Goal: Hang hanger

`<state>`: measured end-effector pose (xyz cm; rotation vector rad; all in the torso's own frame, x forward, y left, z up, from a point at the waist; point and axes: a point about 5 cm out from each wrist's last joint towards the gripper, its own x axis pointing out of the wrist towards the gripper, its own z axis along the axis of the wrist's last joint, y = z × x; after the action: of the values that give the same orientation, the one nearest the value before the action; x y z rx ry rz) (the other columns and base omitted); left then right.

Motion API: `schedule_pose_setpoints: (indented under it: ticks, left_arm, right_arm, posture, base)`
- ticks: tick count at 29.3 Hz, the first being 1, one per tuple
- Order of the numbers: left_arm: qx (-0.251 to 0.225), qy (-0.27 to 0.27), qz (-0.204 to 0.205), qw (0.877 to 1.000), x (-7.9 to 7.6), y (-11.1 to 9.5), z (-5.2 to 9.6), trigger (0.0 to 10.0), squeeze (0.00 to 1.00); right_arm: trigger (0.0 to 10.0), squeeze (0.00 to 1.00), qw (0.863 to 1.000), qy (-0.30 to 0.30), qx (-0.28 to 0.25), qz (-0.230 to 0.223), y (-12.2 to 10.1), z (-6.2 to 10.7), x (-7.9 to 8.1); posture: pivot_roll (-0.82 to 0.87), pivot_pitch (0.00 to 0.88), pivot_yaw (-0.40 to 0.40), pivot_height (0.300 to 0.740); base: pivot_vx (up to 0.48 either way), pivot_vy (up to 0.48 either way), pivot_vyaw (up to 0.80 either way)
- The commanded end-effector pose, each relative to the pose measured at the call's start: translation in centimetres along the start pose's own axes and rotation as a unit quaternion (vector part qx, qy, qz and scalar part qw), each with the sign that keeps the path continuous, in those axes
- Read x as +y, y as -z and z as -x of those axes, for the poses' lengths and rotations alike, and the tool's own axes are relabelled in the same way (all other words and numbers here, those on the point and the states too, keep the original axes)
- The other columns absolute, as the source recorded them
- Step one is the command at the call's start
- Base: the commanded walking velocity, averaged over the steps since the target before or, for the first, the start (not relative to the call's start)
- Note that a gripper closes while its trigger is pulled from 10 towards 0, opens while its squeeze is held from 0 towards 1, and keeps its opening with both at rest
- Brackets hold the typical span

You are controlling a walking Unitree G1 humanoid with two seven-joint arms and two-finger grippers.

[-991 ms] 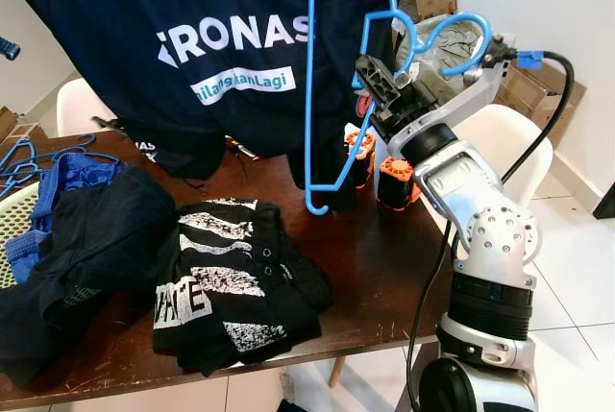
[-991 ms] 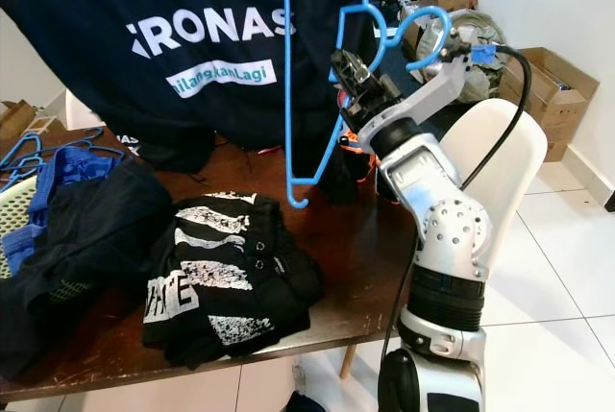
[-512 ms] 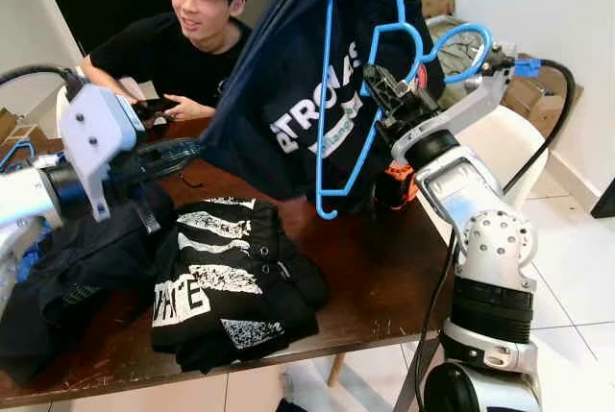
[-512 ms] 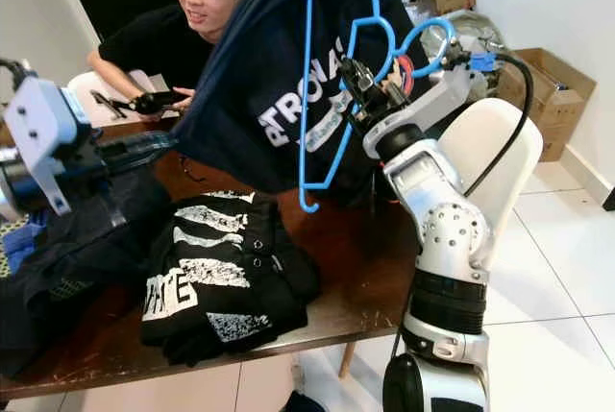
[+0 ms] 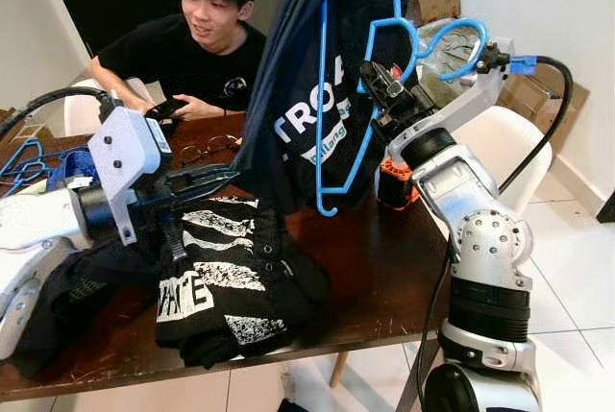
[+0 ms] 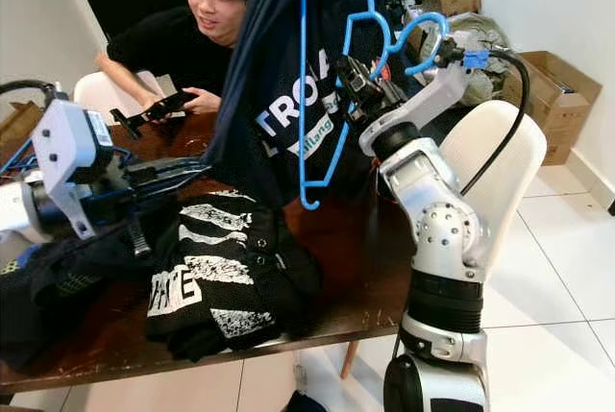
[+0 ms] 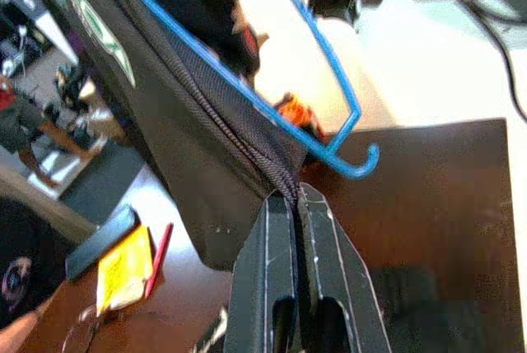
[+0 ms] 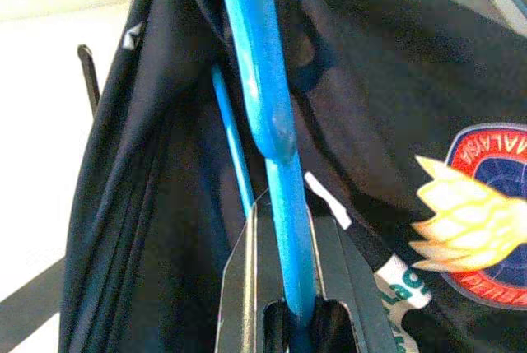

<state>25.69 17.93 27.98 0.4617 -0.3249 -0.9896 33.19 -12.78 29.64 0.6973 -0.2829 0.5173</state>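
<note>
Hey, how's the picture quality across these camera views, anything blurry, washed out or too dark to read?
Eye views: evenly lit and sharp; the shirt lettering is readable. Left wrist view: soft, floor beyond the table blown out white, the fingers out of focus. Right wrist view: blue hanger and fingers blurred from closeness, upper corner overexposed.

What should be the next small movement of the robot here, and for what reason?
Probably the left gripper, shut on the hem of the navy shirt, should pull the cloth down to straighten it. The shirt hangs bunched and twisted on the blue hanger, which the right gripper holds raised above the table.
</note>
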Motion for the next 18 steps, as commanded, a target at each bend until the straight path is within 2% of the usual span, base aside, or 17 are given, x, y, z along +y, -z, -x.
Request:
schedule_pose_setpoints:
  ticks: [1,5,7,8,11,13,15,17,18]
  left_arm:
    - [0.011,0.023,0.032,0.999,-1.0,1.0,-0.6,10.0,0.00]
    - [-0.013,-0.007,0.032,0.999,-0.6,0.9,-1.3,10.0,0.00]
    - [-0.033,-0.069,0.027,0.997,1.1,0.3,-1.5,10.0,0.00]
    - [-0.033,-0.069,0.027,0.997,1.1,0.3,-1.5,10.0,0.00]
    - [-0.073,-0.145,0.037,0.986,3.2,-0.5,-1.7,10.0,0.00]
    - [-0.077,-0.146,0.043,0.985,3.2,-0.5,-1.8,10.0,0.00]
    - [-0.069,-0.116,0.049,0.990,2.3,-0.1,-2.3,10.0,0.00]
    - [-0.053,-0.055,0.064,0.995,0.3,0.7,-2.8,10.0,0.00]
    - [-0.053,-0.055,0.064,0.995,0.3,0.7,-2.8,10.0,0.00]
  right_arm:
    - [10.0,0.00,0.997,-0.004,-0.069,0.020,-2.1,0.2,0.5]
    - [10.0,0.00,0.998,-0.007,-0.059,0.037,-1.7,0.3,0.4]
    - [10.0,0.00,0.997,-0.008,-0.041,0.060,-1.3,0.4,0.3]
    - [10.0,0.00,0.997,-0.008,-0.041,0.060,-1.3,0.4,0.3]
    - [10.0,0.00,0.996,-0.006,-0.018,0.089,-0.6,0.5,0.0]
    - [10.0,0.00,0.996,-0.006,-0.017,0.091,-0.5,0.5,-0.1]
    - [10.0,0.00,0.996,-0.006,-0.019,0.090,-0.4,0.5,-0.1]
    - [10.0,0.00,0.996,-0.009,-0.026,0.088,-0.5,0.5,0.0]
    - [10.0,0.00,0.996,-0.009,-0.026,0.088,-0.5,0.5,0.0]
  posture:
    - [0.07,0.000,0.050,0.740]
    - [0.07,0.000,0.050,0.740]
    - [0.07,0.000,0.050,0.740]
    - [0.07,0.000,0.050,0.740]
    - [0.06,0.000,0.048,0.740]
    - [0.06,0.000,0.048,0.740]
    - [0.06,0.000,0.055,0.740]
    - [0.05,0.000,0.059,0.740]
    - [0.05,0.000,0.059,0.740]
  base:
    - [0.000,0.000,0.00]
    - [0.000,0.000,0.00]
    - [0.000,0.000,0.00]
    - [0.000,0.000,0.00]
    - [0.000,0.000,0.00]
    - [0.000,0.000,0.00]
    - [0.000,0.000,0.00]
    - [0.000,0.000,0.00]
    - [0.000,0.000,0.00]
